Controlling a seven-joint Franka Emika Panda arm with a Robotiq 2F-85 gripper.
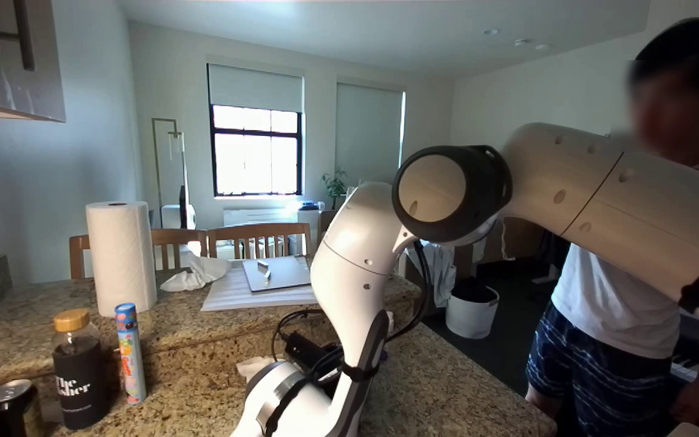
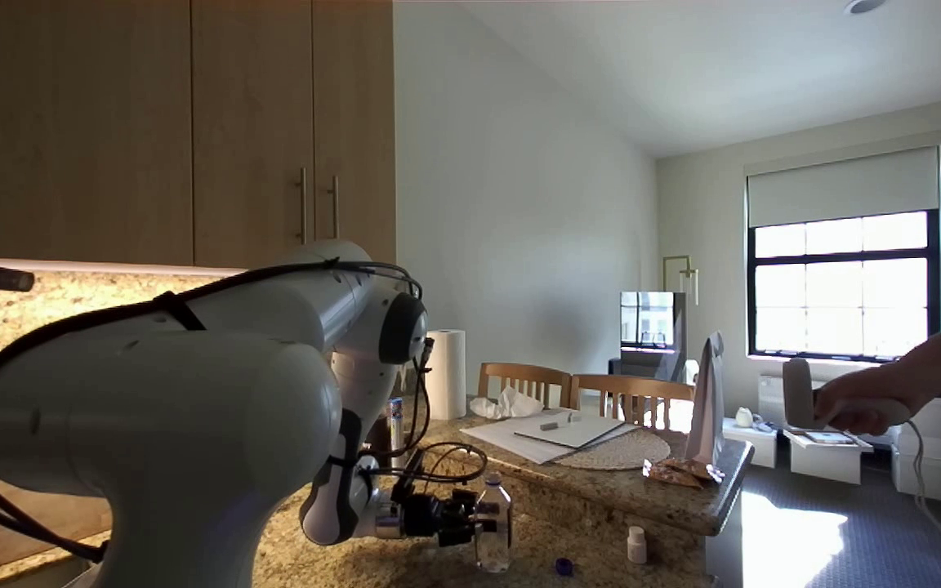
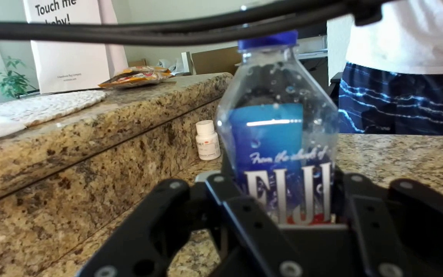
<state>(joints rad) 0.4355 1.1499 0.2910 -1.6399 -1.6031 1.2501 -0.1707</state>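
jaws: clamped on upright fiji bottle | purple cap: nearby on the counter

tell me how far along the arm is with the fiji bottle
Done, it seems: the reach, since the gripper has the FIJI bottle between its fingers. In hand: the grip, with the jaws closed on the bottle's sides. Apparently left: any lifting or moving, as in an exterior view the bottle looks upright with its base on the counter, and the blue cap is off.
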